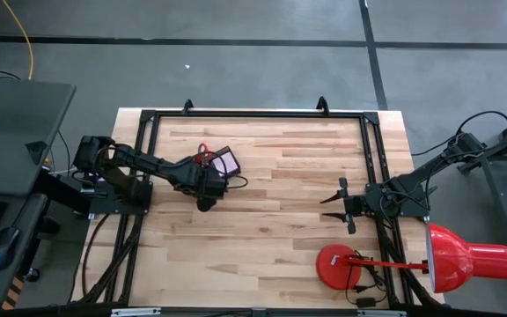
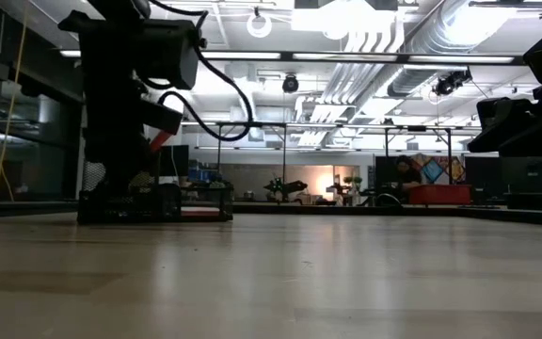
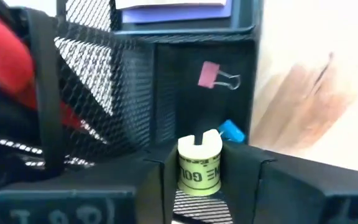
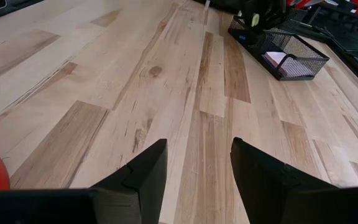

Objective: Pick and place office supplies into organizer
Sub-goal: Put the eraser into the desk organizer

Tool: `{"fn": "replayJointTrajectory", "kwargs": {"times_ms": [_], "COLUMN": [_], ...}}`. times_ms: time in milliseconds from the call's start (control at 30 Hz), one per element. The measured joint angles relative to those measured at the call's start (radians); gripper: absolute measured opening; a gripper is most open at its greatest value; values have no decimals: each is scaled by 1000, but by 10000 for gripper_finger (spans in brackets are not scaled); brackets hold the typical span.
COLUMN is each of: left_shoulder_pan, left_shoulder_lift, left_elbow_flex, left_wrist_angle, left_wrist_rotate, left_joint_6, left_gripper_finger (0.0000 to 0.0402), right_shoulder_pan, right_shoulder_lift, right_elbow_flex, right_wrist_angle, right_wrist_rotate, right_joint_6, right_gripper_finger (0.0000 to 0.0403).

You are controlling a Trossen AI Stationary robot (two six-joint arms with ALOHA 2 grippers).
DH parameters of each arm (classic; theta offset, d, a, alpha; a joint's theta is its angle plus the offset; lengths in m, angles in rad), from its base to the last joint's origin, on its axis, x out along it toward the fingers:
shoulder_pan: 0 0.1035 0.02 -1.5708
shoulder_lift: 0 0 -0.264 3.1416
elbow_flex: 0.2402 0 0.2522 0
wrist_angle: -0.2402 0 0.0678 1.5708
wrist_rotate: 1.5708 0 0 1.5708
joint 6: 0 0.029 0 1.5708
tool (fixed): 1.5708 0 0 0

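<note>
Left end effector [image 3: 199, 186] has small yellow eraser-like piece [image 3: 199, 163] above organizer [image 3: 142, 81], far-left of desk [image 1: 280, 220]. Centre over open compartment, lower, then release. Right end effector [image 4: 194, 171] idle right, part open.

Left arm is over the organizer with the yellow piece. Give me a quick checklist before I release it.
1. Left gripper opening around the small yellow piece: ok.
2. Piece above the mesh organizer, over an open compartment: ok.
3. Compartment has room; a pink binder clip and a blue item lie inside: ok.
4. Height above compartment floor: cannot tell.
5. Right gripper open, parked far from the organizer: ok.
</note>
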Motion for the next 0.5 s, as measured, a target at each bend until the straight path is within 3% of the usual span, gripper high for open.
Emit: {"fn": "replayJointTrajectory", "kwargs": {"times_ms": [400, 500], "left_shoulder_pan": [0, -1], "left_shoulder_lift": [-3, -3], "left_elbow_flex": [1, 2], "left_wrist_angle": [11, 10], "left_wrist_rotate": [-21, -24], "left_joint_6": [-14, -14], "left_gripper_finger": [241, 262], "right_shoulder_pan": [0, 0], "right_shoulder_lift": [0, 0], "right_elbow_flex": [0, 0], "right_wrist_angle": [0, 0], "right_wrist_rotate": [0, 0], "right_joint_6": [0, 0], "right_gripper_finger": [169, 169]}}
